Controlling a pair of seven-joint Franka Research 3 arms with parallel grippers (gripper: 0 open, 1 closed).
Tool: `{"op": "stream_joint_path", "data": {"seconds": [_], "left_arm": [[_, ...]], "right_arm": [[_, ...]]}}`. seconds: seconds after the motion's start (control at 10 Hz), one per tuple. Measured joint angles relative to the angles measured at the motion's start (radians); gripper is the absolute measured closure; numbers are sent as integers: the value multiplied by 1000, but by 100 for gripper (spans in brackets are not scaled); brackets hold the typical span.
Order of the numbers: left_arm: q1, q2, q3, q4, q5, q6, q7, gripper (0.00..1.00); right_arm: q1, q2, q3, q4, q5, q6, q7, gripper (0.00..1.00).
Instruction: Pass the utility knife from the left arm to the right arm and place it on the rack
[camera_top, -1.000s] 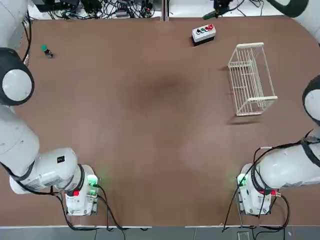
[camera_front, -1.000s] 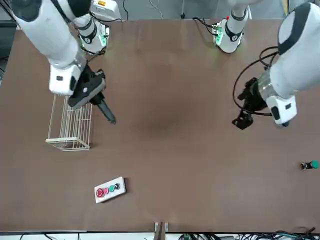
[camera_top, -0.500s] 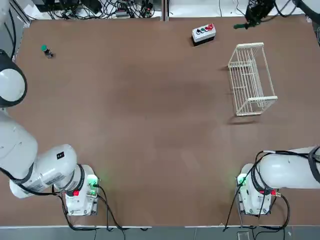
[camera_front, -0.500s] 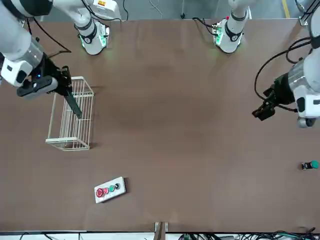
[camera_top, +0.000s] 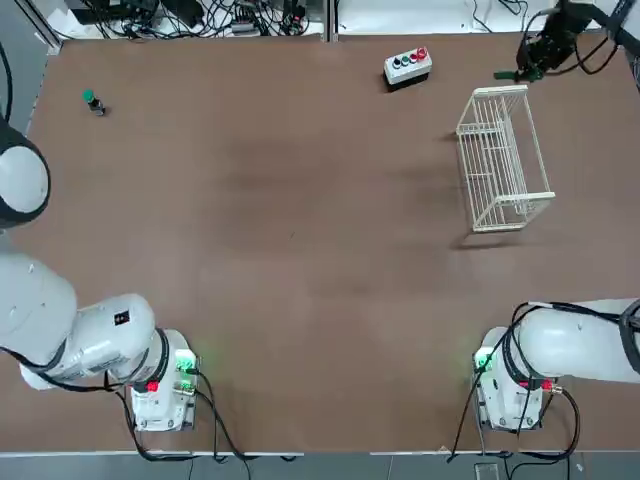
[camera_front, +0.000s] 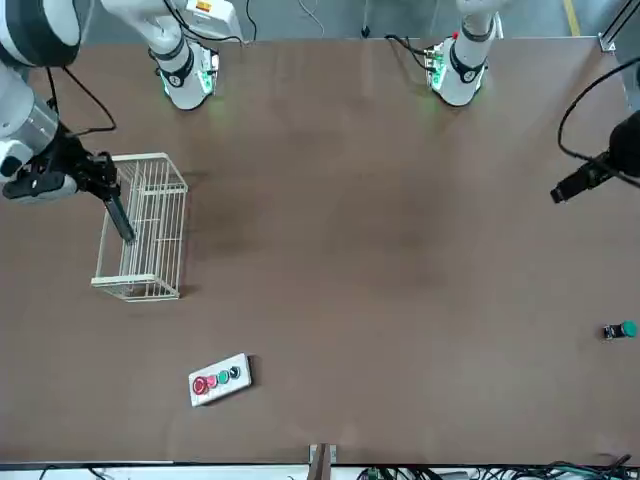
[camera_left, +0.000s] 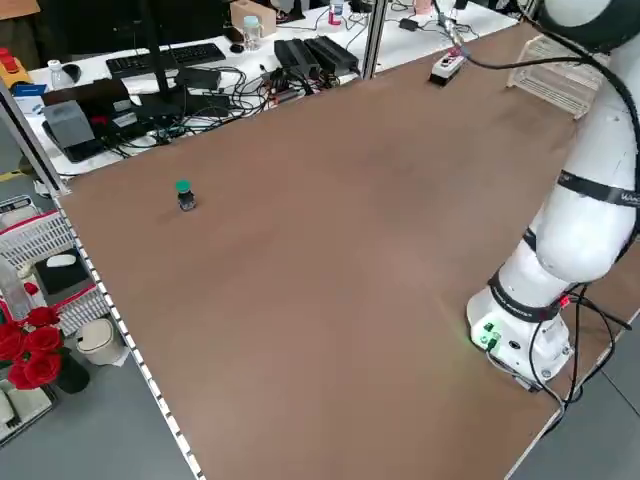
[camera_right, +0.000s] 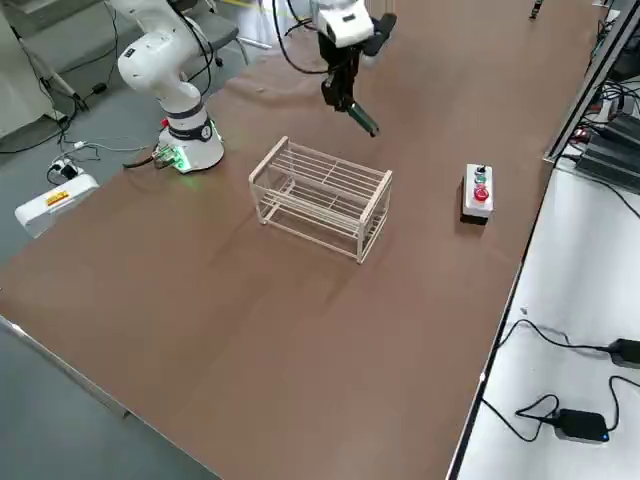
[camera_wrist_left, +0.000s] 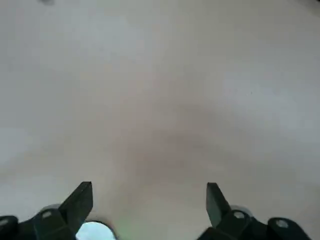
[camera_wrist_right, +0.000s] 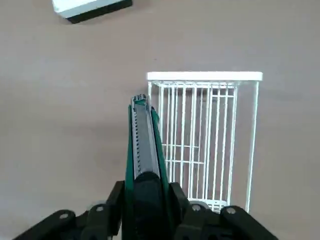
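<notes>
The utility knife (camera_wrist_right: 142, 137), slim and dark green-black, sticks out of my right gripper (camera_wrist_right: 146, 187), which is shut on its handle. That gripper (camera_front: 100, 180) hangs in the air beside the far end of the white wire rack (camera_front: 150, 157), with the knife (camera_front: 121, 216) slanting down over the rack's inner long side. From overhead the gripper (camera_top: 541, 52) and knife (camera_top: 508, 74) sit just beyond the rack (camera_top: 497, 91). My left gripper (camera_wrist_left: 147, 205) is open and holds nothing, high over bare table near the table's left side (camera_front: 573, 186).
A small grey button box (camera_top: 407, 66) lies at the table's far edge, left of the rack. A tiny green-topped knob (camera_top: 92, 101) stands at the far left. Cables and desk clutter lie beyond the far edge.
My right gripper has carried the knife rightward from near the button box to the rack's far end. The left arm has drawn back toward its own side, still open.
</notes>
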Motion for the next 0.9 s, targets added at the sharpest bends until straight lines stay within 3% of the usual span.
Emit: {"op": "stream_joint_path", "data": {"seconds": [0.4,0.9], "left_arm": [[-159,-63,176,-6,-1,-32,194,0],[-206,-96,255,-7,-1,-56,275,0]], "right_arm": [[0,2,-43,-151,4,155,0,58],[1,20,-45,-259,5,291,0,58]]}}
